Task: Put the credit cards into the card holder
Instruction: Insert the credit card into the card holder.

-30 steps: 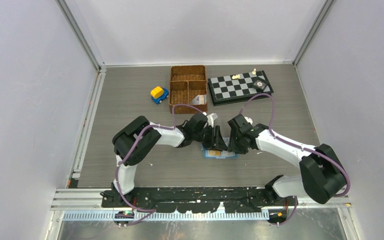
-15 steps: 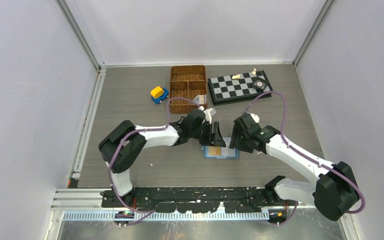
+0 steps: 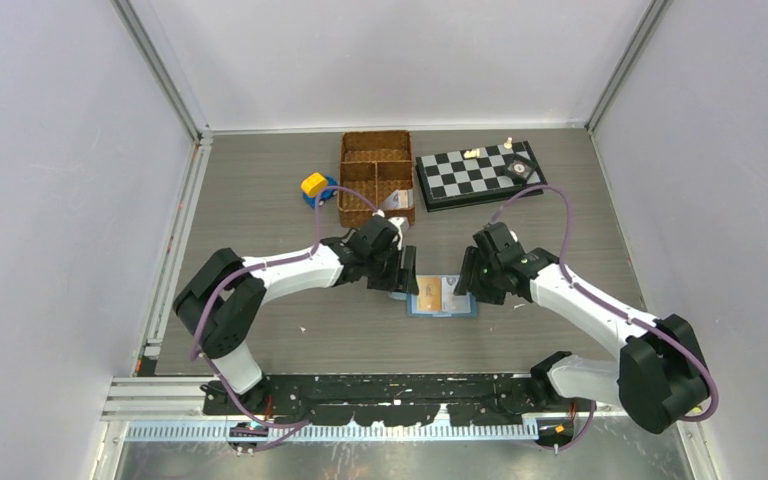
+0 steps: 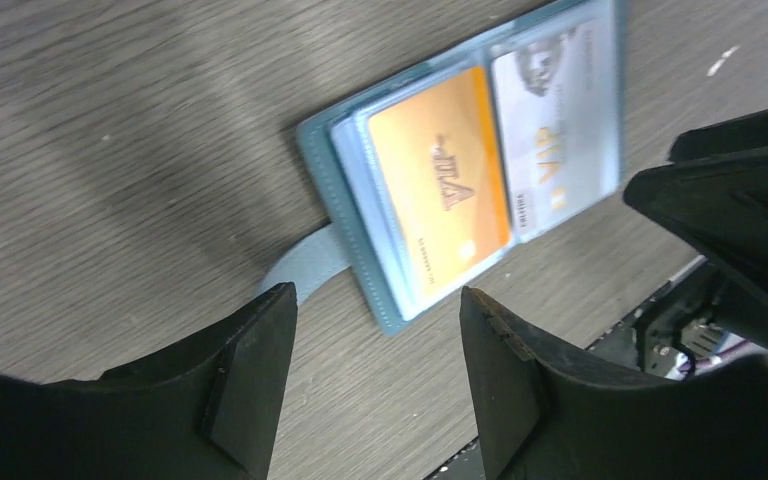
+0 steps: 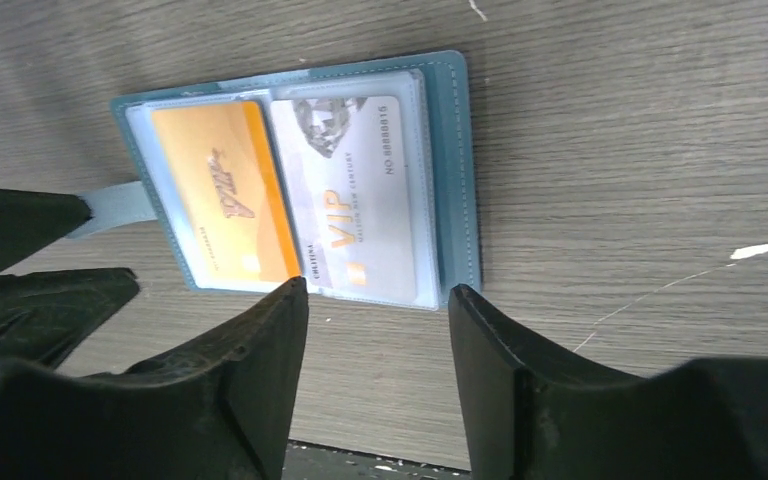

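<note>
From above, the card holder (image 3: 442, 297) lies open and flat on the grey wood-grain counter (image 3: 260, 200), near its front middle, pockets facing up. The left tool (image 3: 403, 278) sits just beside the holder's left edge and the right tool (image 3: 468, 283) just beside its right edge. Both have their jaws apart and grip nothing. Farther back stand a brown wicker basket (image 3: 376, 178) with dividers, a chessboard (image 3: 478, 172) to its right and a small yellow-and-blue toy car (image 3: 312, 184) to its left, all well apart from the holder.

In the left wrist view, the left tool (image 4: 370, 325) hangs over the counter with its two dark fingers spread wide and nothing between them. Beyond them the card holder (image 4: 312, 150) lies open, an orange card (image 4: 440, 200) in one clear pocket and a pale card (image 4: 555, 130) in the pocket next to it. A light blue strap (image 4: 305, 262) sticks out from the holder's edge beside the orange card. Part of the right tool (image 4: 740, 200) shows at the right edge.

In the right wrist view, the right tool (image 5: 375, 310) is likewise wide open and empty, its fingertips near the holder's long edge. The card holder (image 5: 455, 160) shows the orange card (image 5: 225, 195) and the pale card (image 5: 360, 200) side by side in their pockets, the strap (image 5: 115, 205) pointing toward the left tool (image 5: 20, 270).
</note>
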`<action>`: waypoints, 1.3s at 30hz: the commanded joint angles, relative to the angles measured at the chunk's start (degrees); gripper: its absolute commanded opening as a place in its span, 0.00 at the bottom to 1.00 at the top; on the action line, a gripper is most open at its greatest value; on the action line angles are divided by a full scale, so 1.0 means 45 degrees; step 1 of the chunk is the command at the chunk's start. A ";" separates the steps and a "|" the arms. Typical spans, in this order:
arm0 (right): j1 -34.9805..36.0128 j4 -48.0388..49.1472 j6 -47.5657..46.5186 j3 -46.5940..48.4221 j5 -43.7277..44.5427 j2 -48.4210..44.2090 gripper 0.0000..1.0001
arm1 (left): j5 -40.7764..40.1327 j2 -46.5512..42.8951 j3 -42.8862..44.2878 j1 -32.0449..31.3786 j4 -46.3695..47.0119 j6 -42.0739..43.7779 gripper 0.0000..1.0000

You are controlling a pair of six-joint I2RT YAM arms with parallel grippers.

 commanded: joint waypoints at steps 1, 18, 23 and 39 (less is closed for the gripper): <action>0.0511 -0.0320 -0.0396 0.0666 0.1468 0.0524 0.62 | -0.0880 0.0105 0.0166 0.0040 -0.1103 0.0512 0.63; 0.2569 -0.0650 0.0218 0.2244 0.3510 0.3223 0.75 | -0.2334 0.0015 0.0046 0.0039 -0.1888 0.0850 0.66; 0.2718 -0.0645 0.0283 0.2375 0.3748 0.3680 0.76 | -0.2499 -0.0219 -0.0185 0.0027 -0.1724 0.0841 0.66; 0.2882 -0.0778 0.0392 0.2615 0.4244 0.4403 0.76 | -0.1453 0.0303 -0.0429 0.0040 -0.0345 0.0225 0.13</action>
